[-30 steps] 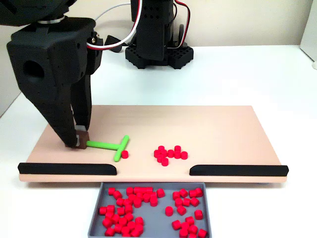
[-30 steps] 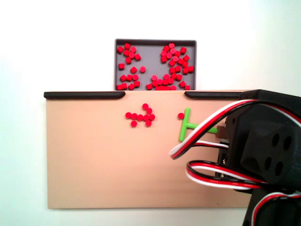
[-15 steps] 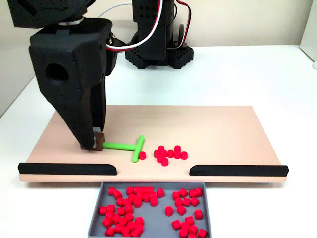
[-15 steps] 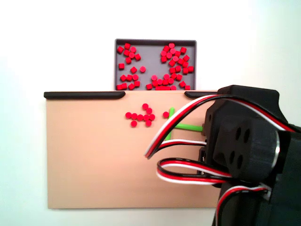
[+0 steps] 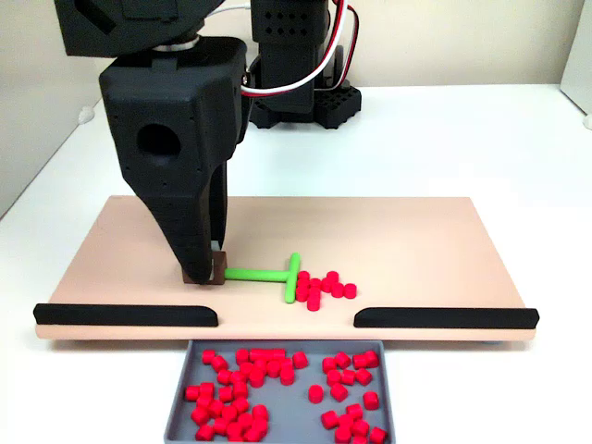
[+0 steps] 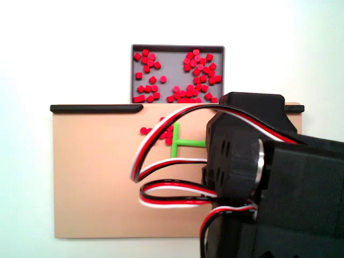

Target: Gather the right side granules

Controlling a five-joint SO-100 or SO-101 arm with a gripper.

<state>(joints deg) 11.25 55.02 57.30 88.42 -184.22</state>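
Board (image 5: 416,236) on desk (image 5: 462,139); T-tool (image 5: 273,276) mid-board w/ granules (image 5: 324,289) touching its right; tray (image 5: 282,421) in front, more granules inside

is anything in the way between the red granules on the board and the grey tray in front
Nothing visible blocks them. The granules lie by the green T-shaped tool, held by the gripper, and they face the open gap between the two black rails. The grey tray sits just beyond that gap.

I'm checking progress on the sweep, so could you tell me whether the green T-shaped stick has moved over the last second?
Yes. In a fixed view the green stick has slid rightward along the board, from near the left black rail to the red pellets.
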